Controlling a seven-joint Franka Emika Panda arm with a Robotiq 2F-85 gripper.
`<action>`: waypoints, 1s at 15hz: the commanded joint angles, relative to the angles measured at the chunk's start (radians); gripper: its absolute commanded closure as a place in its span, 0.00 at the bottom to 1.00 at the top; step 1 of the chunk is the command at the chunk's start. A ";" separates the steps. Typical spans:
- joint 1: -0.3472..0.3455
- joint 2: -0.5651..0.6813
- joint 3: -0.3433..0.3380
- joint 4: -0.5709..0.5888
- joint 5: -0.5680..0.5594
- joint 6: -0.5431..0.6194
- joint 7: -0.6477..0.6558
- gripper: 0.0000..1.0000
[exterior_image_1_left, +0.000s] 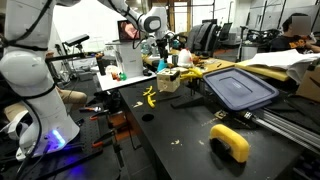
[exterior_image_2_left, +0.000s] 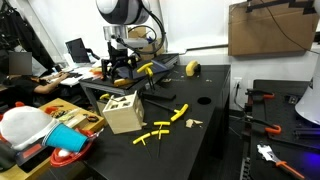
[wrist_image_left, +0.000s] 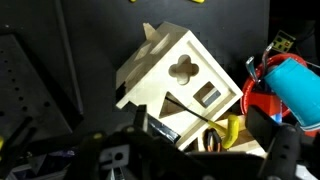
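A pale wooden shape-sorter box with a clover-shaped hole and a rectangular hole fills the middle of the wrist view. My gripper hangs open above it, apart from it, with nothing between its dark fingers. In both exterior views the gripper hovers over the box, which stands near the edge of the black table. A yellow piece lies beside the box. More yellow pieces are scattered on the table.
A red bowl with a blue cup sits next to the box. A blue bin lid and a yellow curved object lie on the table. Desks with laptops stand behind.
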 joint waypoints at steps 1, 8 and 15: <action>0.000 0.050 0.027 0.144 -0.132 -0.161 0.057 0.00; 0.041 0.212 0.068 0.419 -0.300 -0.388 0.012 0.00; 0.082 0.367 0.066 0.649 -0.373 -0.509 -0.025 0.00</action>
